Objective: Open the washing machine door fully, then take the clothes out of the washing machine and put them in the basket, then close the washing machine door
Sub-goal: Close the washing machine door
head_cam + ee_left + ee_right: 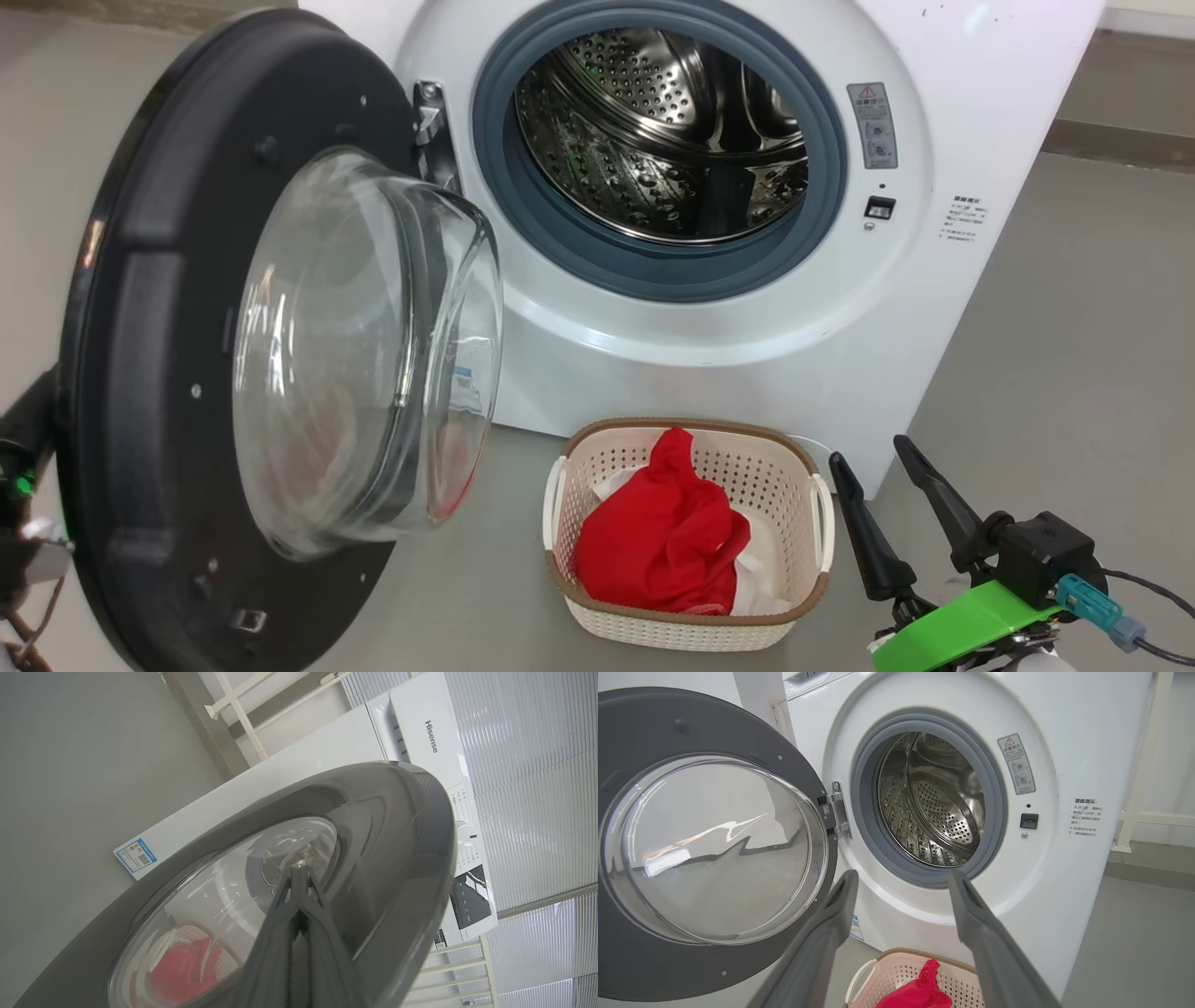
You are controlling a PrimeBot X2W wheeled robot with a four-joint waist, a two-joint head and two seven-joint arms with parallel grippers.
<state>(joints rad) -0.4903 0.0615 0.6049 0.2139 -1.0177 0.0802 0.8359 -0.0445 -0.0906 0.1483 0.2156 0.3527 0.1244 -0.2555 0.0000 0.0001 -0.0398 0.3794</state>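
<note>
Red clothes [663, 551] are piled in the basket [686, 425] at the washing machine [934, 308] front and the drum [663, 140] looks empty, so my right gripper [868, 450] hangs wide and empty by the basket's right edge while my left gripper [297, 877], pinched shut, aims at the outer face of the open washing machine door [140, 327], probably to push it closed.

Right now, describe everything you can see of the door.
The door is round, with a wide black rim, glossy outside, and a bulging clear glass bowl at centre. It stands open, left of the drum, hanging on a metal hinge. The shut left gripper points at its outer face; contact unclear.
</note>
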